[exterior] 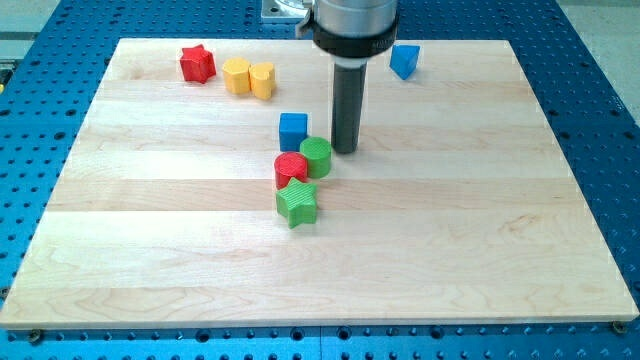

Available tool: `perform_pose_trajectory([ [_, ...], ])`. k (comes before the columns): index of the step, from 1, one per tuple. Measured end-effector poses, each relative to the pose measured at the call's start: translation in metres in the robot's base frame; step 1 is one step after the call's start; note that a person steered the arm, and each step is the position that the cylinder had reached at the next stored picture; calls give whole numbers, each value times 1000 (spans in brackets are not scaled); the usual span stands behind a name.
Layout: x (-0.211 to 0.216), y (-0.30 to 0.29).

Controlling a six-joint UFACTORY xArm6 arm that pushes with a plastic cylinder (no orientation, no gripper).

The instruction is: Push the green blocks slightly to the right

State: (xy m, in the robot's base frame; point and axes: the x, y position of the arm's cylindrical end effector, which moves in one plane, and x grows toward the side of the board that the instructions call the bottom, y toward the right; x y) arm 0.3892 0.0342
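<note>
Starting at the view's left, we see a red star block (197,63) near the top edge of the wooden board (480,250), and just to its right two yellow blocks: a yellow rounded block (237,75) touching a yellow cylinder-like block (262,80).

Moving toward the middle, a cluster sits on the board: a blue cube (293,130) at the top, a red cylinder (290,169) below it, a green cylinder (316,157) pressed against the red one's right side, and a green star block (297,204) touching the red cylinder from below. These two green pieces are what we must move.

Our tip (345,150) stands on the board just to the right of the green cylinder, very close or perhaps touching; we cannot tell which. We carry no gripper, so there is nothing to open, close or hold: the rod only pushes.

Further right, a blue block (404,61), tilted and angular, lies near the top edge, well apart from everything else.

As for progress, we judge the push has hardly begun, if at all: both green blocks remain packed against the red cylinder, and our tip is on their right, the wrong side for pushing rightward. We would likely need to go round to their left first.

No brands, labels or writing can be read anywhere.
</note>
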Motion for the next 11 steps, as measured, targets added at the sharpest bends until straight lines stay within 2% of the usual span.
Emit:
perform_pose_trajectory([
  [1, 1, -33],
  [2, 61, -38],
  [3, 75, -32],
  [4, 62, -25],
  [6, 96, -27],
  [7, 113, -49],
  [8, 93, -59],
  [9, 106, -106],
  [10, 132, -98],
  [11, 132, -69],
])
